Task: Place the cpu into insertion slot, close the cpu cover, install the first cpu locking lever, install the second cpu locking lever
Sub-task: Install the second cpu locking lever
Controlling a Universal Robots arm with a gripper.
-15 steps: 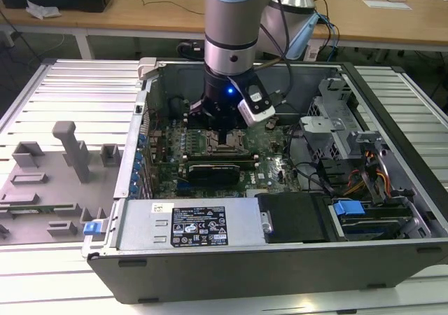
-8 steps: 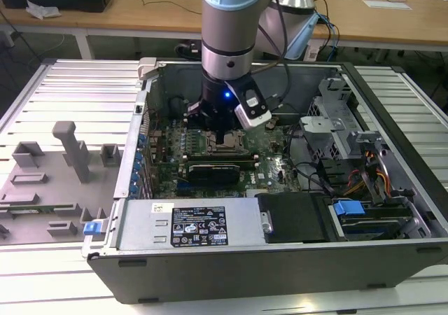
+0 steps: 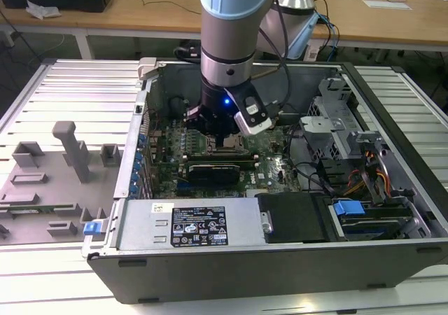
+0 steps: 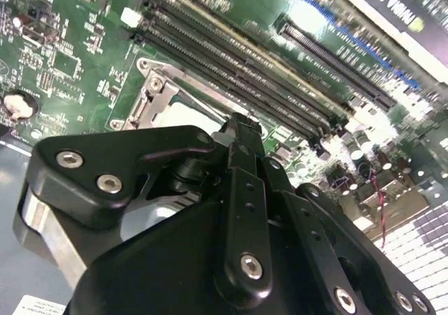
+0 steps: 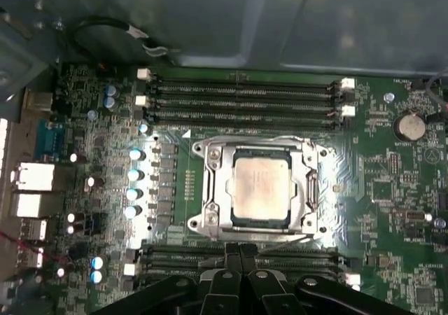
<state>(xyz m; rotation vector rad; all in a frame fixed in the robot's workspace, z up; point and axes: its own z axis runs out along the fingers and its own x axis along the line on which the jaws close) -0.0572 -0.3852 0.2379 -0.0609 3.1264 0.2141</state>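
Note:
In the first wrist view the cpu (image 5: 260, 187), a pale square chip, lies flat in the insertion slot (image 5: 260, 227) on the green motherboard. The silver cpu cover (image 5: 217, 189) lies down around it, and the chip shows through the cover's window. A thin lever wire (image 5: 252, 141) runs along one side of the socket. My gripper (image 5: 241, 250) hovers just beside the socket over the memory slots, fingers pressed together and holding nothing. In the second wrist view the gripper (image 4: 239, 124) points at the socket frame (image 4: 150, 94). In the exterior view the gripper (image 3: 225, 137) is low inside the open case.
Long black memory slots (image 5: 245, 98) flank the socket on two sides. Blue-topped capacitors (image 5: 133, 182) stand beside it. In the exterior view a graphics card (image 3: 213, 168), a power supply (image 3: 189, 224) and drive bays (image 3: 336, 133) crowd the case; a grey fixture tray (image 3: 42, 182) lies at the exterior view's left.

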